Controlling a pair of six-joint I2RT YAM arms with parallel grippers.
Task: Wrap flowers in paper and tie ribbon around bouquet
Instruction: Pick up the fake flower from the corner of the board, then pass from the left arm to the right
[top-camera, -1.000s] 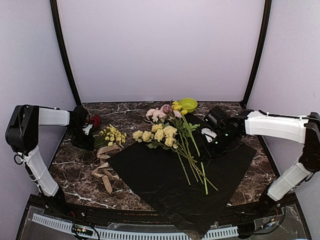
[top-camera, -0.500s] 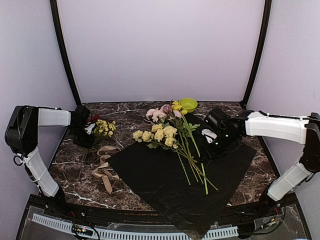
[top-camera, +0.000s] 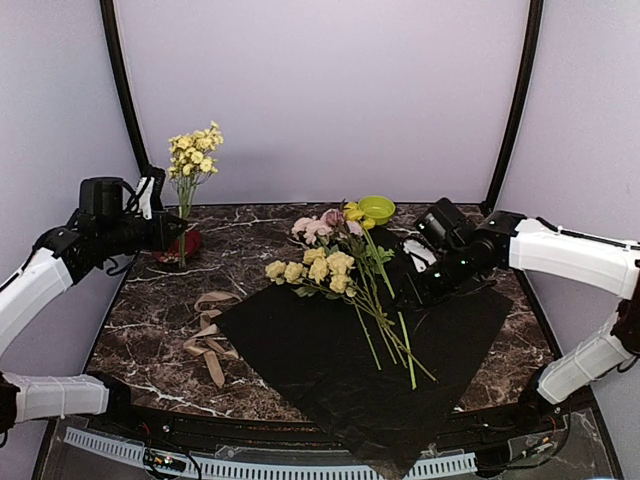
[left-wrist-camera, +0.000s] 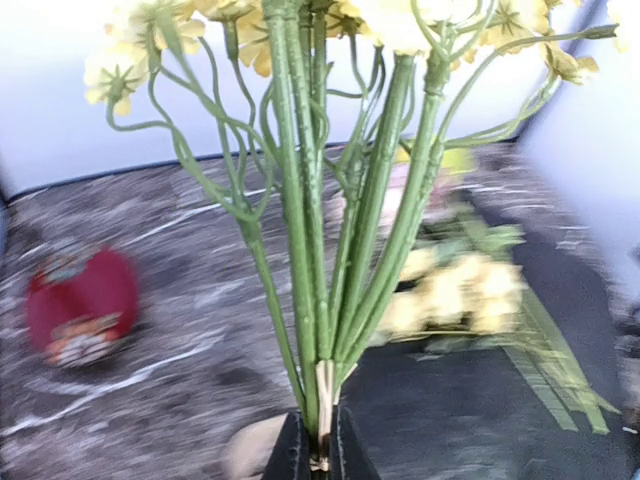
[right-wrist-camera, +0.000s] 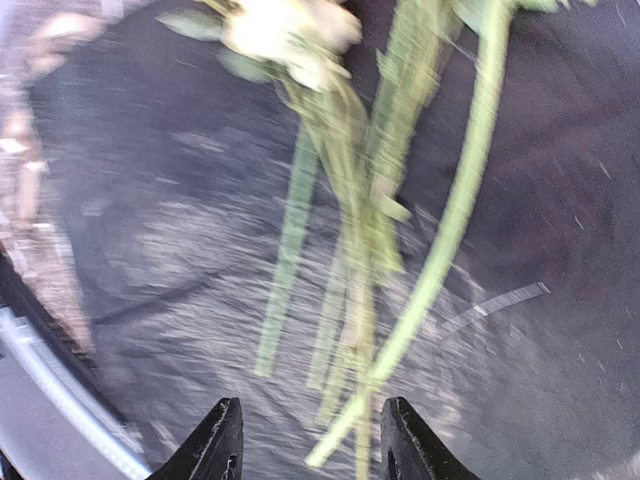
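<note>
My left gripper (top-camera: 172, 233) is shut on the stems of a bunch of tiny yellow sprigs (top-camera: 195, 150) and holds it upright above the table's far left. In the left wrist view the green stems (left-wrist-camera: 330, 250) rise from between the closed fingers of the left gripper (left-wrist-camera: 320, 455). Pink and yellow flowers (top-camera: 325, 262) lie loose on the flat black paper (top-camera: 330, 375), stems pointing to the near right. No wrapped bouquet is in view. My right gripper (top-camera: 415, 285) hovers open over those stems (right-wrist-camera: 440, 260), nothing between the fingers of the right gripper (right-wrist-camera: 312, 440). The beige ribbon (top-camera: 210, 335) lies crumpled left of the paper.
A small red object (top-camera: 188, 240) sits on the marbled table under the lifted sprigs, also seen as a red object (left-wrist-camera: 80, 305) in the left wrist view. A green bowl (top-camera: 377, 208) stands at the back behind the flower heads.
My left gripper has shut on the yellow sprig bunch and lifted it from the table to upright. The right gripper shifted slightly and stayed open.
</note>
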